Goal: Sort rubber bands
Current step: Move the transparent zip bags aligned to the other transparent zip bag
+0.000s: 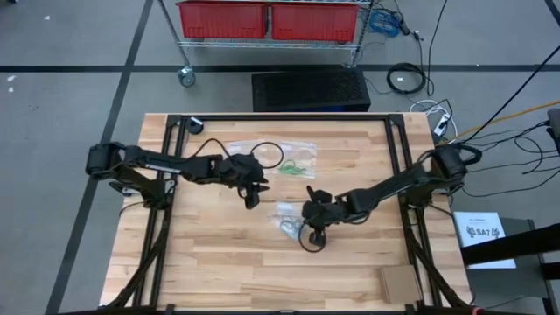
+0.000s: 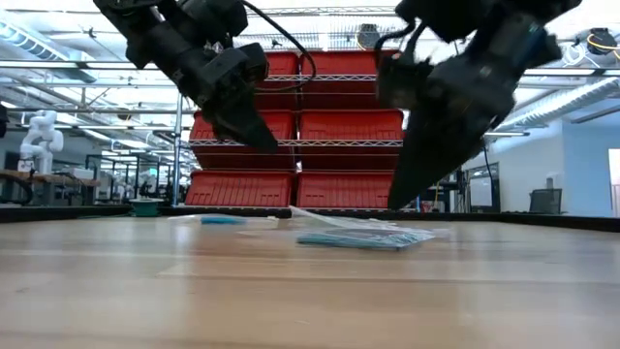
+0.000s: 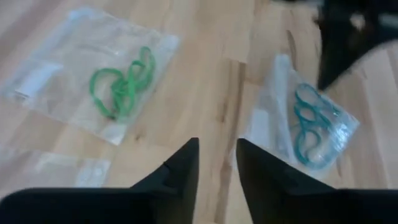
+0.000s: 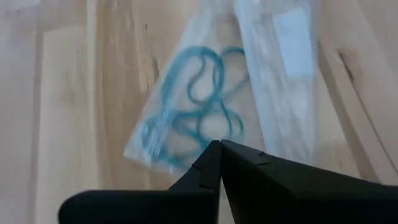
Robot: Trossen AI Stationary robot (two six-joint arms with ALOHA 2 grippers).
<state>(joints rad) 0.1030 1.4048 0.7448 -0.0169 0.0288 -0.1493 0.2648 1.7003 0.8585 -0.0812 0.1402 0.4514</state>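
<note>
From above, the two dark arms reach in from either side of the pale wooden plank table (image 1: 219, 262) and bend toward its middle. The left gripper (image 1: 254, 198) hangs near the centre, and beside it lies a clear plastic bag of green rubber bands (image 1: 297, 166). The right gripper (image 1: 308, 215) points at a second clear plastic bag holding blue rubber bands (image 1: 288, 224), which lies just beside its tip. Black cables loop from both wrists. A red-binned wire cart (image 1: 271, 22) stands beyond the far edge, and a brown cardboard square (image 1: 398, 282) sits at the near right corner.

At table height, both grippers hang clear above the wood, tips slanting down. The blue-band bag (image 2: 366, 237) lies flat between and below them; red bins fill the shelving behind.

From the left wrist, the left gripper's fingers (image 3: 180, 171) stand slightly apart with nothing between them. The green bands (image 3: 122, 82) lie in their bag to one side, the blue bands (image 3: 311, 124) in theirs to the other, with the right gripper's dark tip above that bag.

From the right wrist, the right gripper (image 4: 221, 149) has its fingers pressed together, empty, over the edge of the blue-band bag (image 4: 199, 106).
</note>
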